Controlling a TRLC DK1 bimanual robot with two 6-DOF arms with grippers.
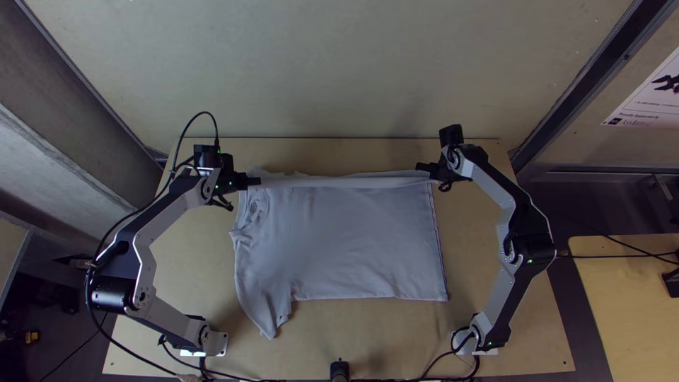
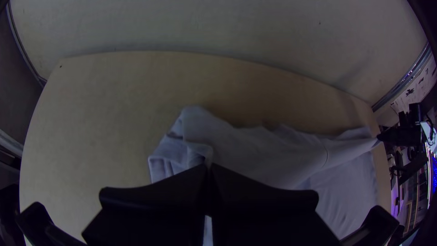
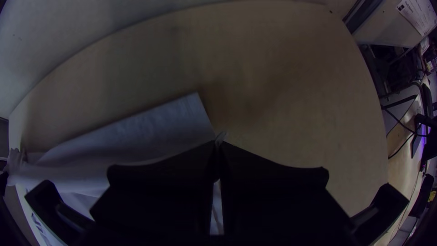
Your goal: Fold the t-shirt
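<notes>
Pale, flat wall (image 1: 353, 71) stands beyond the far edge of the light wooden table (image 1: 495, 276), with a white printed paper sheet (image 1: 647, 95) at the right and a second wooden table (image 1: 629, 304) just beside, also on the right. In the top view, the pale grey cloth t-shirt (image 1: 346, 240) lies across the middle of the table, its far side drawn into a taut, narrow band between the left gripper (image 1: 256, 182) and the right gripper (image 1: 422, 168). A sleeve (image 1: 267, 318) points toward the near edge at the left, and the wide body reaches right to a straight edge.

The left wrist view shows crumpled folds beside the closed fingers of the left gripper (image 2: 210, 168), and the cloth stretching across to the other arm. The right wrist view shows a square corner of cloth (image 3: 191, 102) on the table past the band, and a small tip of fabric poking out between the pressed-together fingers of the right gripper (image 3: 218, 145). Both pairs of fingers grip the t-shirt at its far side, one at each end.
</notes>
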